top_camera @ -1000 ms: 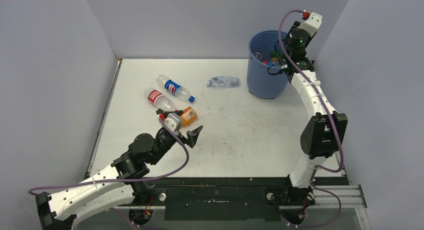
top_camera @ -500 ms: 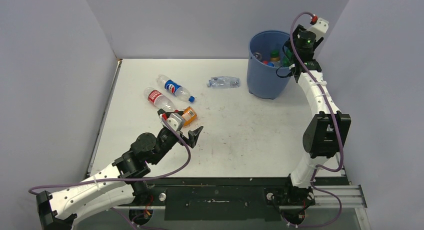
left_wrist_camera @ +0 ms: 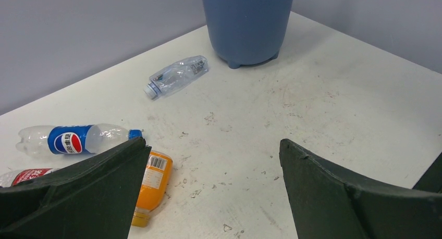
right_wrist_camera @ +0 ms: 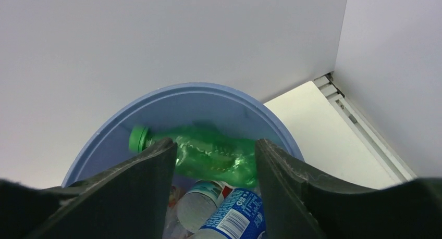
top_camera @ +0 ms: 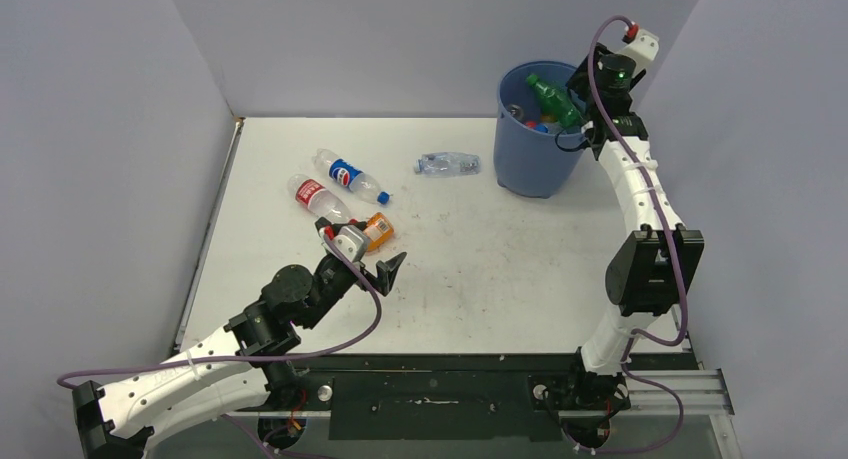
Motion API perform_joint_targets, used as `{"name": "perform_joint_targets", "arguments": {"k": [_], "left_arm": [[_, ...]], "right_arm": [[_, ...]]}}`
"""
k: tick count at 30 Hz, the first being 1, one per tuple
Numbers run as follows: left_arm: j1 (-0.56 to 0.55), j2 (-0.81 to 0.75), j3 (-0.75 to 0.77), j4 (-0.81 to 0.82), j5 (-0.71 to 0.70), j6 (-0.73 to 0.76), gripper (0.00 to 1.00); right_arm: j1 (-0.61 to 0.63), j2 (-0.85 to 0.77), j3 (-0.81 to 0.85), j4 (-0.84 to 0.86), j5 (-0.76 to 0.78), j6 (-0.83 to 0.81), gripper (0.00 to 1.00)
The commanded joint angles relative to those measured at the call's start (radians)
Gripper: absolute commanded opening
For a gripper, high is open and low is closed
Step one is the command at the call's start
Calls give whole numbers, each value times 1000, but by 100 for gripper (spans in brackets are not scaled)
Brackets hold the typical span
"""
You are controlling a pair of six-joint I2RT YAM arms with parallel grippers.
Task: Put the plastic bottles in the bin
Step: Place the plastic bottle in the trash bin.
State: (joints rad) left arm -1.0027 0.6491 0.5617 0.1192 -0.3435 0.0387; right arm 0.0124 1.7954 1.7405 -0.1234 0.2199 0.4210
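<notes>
My right jaws hang over the rim of the bin, on its right side, parted to a middling gap and gripping nothing. Just beyond their tips a green bottle lies crosswise inside the bin's mouth, above a blue-labelled bottle and others deeper down. On the table, a crumpled clear bottle lies just left of the bin. Farther left of the bin a Pepsi bottle, a red-labelled bottle and an orange juice bottle lie close together. My left jaws stand wide and empty, well apart from the bin, high over the table just beside the orange juice bottle.
</notes>
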Motion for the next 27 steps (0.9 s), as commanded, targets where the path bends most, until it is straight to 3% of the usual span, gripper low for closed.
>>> {"name": "perform_joint_targets", "arguments": {"k": [1, 8, 12, 17, 23, 27], "left_arm": [[-10, -7, 41, 16, -2, 10, 96], [-11, 2, 43, 17, -4, 14, 96], [-12, 10, 42, 17, -21, 11, 96], [-9, 35, 58, -3, -159, -6, 96], [21, 81, 95, -58, -372, -32, 96], [69, 163, 150, -175, -352, -101, 96]], "right_arm": [[-9, 16, 37, 6, -44, -1, 61], [20, -5, -21, 114, -119, 20, 68], [46, -101, -124, 286, -155, 89, 68], [141, -252, -221, 415, -152, 162, 69], [293, -449, -488, 510, -211, 246, 73], [425, -565, -707, 516, -246, 243, 74]]}}
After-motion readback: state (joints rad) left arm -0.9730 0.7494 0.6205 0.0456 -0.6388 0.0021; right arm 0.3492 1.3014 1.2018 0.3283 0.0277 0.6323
